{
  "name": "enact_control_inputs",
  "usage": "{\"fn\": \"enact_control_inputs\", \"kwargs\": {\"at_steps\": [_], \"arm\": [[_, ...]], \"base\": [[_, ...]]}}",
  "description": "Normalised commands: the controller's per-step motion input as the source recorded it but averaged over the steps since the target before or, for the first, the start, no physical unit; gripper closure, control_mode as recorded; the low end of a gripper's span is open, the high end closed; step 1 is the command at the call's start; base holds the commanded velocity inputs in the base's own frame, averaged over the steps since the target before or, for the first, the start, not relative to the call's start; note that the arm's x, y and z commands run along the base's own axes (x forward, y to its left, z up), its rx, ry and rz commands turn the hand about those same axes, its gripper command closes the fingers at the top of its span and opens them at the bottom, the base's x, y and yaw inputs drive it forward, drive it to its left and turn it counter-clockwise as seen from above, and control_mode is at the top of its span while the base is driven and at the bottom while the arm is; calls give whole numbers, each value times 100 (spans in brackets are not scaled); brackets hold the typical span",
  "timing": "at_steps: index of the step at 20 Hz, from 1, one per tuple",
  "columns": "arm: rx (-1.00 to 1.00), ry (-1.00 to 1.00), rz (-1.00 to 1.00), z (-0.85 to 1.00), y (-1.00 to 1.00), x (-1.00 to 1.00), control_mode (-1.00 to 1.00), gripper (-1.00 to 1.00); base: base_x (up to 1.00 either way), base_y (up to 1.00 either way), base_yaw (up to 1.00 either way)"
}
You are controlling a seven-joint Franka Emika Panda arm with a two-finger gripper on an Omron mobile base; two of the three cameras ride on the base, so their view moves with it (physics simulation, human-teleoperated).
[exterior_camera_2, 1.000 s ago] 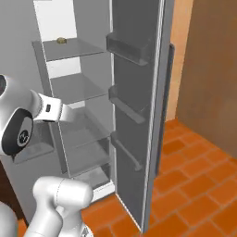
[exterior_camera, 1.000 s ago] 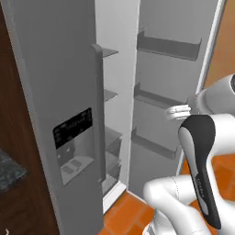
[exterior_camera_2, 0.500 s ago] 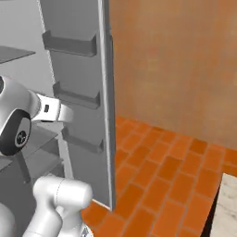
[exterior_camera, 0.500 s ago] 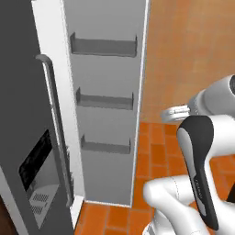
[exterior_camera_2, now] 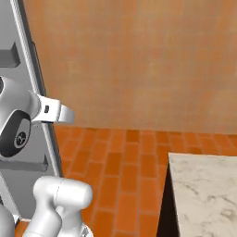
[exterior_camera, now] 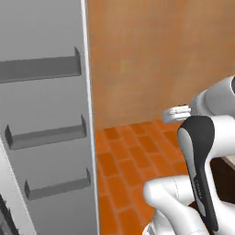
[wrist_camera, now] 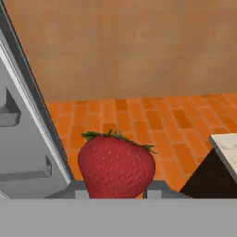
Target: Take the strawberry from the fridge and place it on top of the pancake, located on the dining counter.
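The strawberry [wrist_camera: 115, 166], bright red with a green leafy cap, sits large at the bottom of the hand view. My gripper [wrist_camera: 115, 195] is shut on it, with a fingertip pressed against each side of its lower half. The fridge's open door [exterior_camera: 46, 137], light grey with three inner racks, stands on the left; its edge also runs down the left of the right base view [exterior_camera_2: 32, 78] and the hand view [wrist_camera: 32, 115]. A corner of the dining counter [exterior_camera_2: 203, 185], beige marbled stone on a dark base, shows at lower right and in the hand view [wrist_camera: 227, 144]. The pancake is out of view.
An orange-tan wall [exterior_camera_2: 139, 60] closes the space ahead, with an orange tiled floor [exterior_camera_2: 120, 162] between the fridge door and the counter corner. My arm is folded close above the base in both base views.
The whole picture has swung right, so the cameras have turned with the base. The fridge interior has slid off to the left and the counter corner has come in at the right.
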Motion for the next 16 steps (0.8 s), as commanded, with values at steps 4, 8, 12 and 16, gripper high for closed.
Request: {"fn": "enact_control_inputs", "kwargs": {"at_steps": [4,8,12,16], "arm": [[0,0,0,0,0,0,100,100],[0,0,0,0,0,0,100,100],[0,0,0,0,0,0,100,100],[0,0,0,0,0,0,100,100]], "base": [[100,0,-52],[100,-1,-42],[100,0,-42],[100,0,-41]]}}
